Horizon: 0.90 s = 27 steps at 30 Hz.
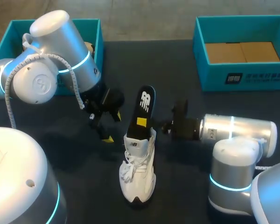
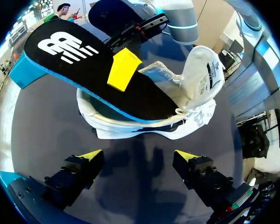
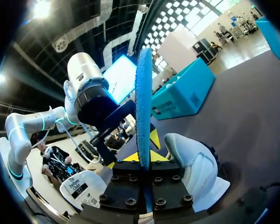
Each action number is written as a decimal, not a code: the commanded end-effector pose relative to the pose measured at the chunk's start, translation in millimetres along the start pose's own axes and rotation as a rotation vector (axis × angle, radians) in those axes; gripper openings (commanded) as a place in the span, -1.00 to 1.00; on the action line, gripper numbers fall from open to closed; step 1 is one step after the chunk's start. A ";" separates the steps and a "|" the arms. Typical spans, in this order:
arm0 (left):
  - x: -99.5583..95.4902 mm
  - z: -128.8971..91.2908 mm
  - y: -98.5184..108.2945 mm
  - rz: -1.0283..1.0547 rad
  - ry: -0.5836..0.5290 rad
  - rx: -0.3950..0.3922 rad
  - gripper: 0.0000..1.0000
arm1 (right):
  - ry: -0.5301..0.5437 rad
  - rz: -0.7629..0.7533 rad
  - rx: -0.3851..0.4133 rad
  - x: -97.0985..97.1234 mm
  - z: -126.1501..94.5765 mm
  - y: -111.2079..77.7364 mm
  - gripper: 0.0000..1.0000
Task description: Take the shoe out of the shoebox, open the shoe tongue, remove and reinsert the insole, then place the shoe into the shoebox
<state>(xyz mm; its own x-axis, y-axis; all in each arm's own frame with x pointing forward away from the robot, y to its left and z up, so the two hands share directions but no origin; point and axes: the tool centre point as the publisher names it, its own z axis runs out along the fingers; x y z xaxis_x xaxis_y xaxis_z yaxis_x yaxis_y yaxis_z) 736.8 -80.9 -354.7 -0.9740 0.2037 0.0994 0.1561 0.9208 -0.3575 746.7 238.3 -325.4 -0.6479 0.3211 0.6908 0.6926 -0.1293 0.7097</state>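
A white shoe stands on the dark table, toe toward me. Its black insole sticks up out of the heel opening. My right gripper comes in from the right and is shut on the insole's edge. In the right wrist view the blue insole edge runs straight up from between that gripper's yellow tips, with the shoe beside it. My left gripper hangs open just left of the shoe. In its own view the left gripper holds nothing, and the shoe and insole lie ahead of it.
A teal shoebox with a cardboard bottom stands at the back right. Another teal box sits at the back left, behind my left arm. My right arm's body lies low to the shoe's right.
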 end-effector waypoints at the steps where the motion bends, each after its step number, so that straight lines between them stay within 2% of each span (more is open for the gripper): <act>1: 0.8 0.2 -0.2 -0.001 -0.002 -0.003 1.00 | -0.020 0.010 0.032 4.5 7.8 0.4 -1.00; 27: 0.8 0.2 -0.2 -0.001 -0.002 -0.003 1.00 | 0.009 0.024 0.240 13.2 7.3 -32.3 -1.00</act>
<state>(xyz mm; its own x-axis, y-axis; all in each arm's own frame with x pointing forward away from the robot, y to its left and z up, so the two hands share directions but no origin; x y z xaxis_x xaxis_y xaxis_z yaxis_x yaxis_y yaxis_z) 736.8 -80.9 -354.7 -0.9740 0.2038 0.0994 0.1562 0.9207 -0.3575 719.2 251.1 -339.1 -0.6379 0.3028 0.7081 0.7467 0.0181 0.6649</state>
